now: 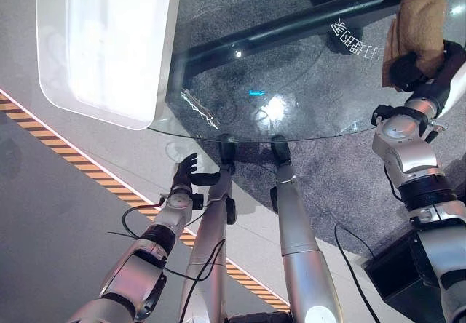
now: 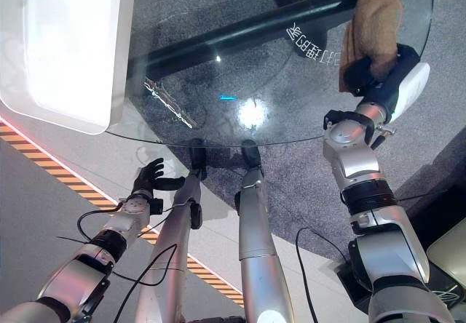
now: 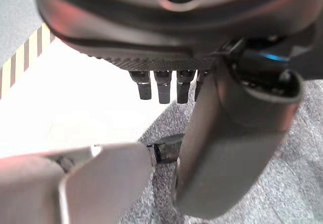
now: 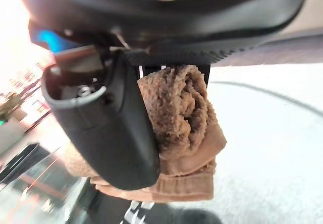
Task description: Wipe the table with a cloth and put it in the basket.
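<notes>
Cloth (image 1: 421, 17), brown and bunched, lies on the round glass bench (image 1: 291, 68) at its far right edge, with the right hand (image 1: 416, 68) clamped round its near end; the wrist view shows the folds (image 4: 181, 118) wadded between thumb and fingers. Its long axis runs away from the robot, the free end pointing toward the far rim. The white basket (image 1: 109, 46) sits well apart, over at the left. I'd worry the loose end drags off the rim or slips from the grip during a sweep, since so little of the wad seems pinched and it sits so near the edge. Low below the bench, the left hand (image 1: 185, 174) hangs idle with fingers loosely spread.
</notes>
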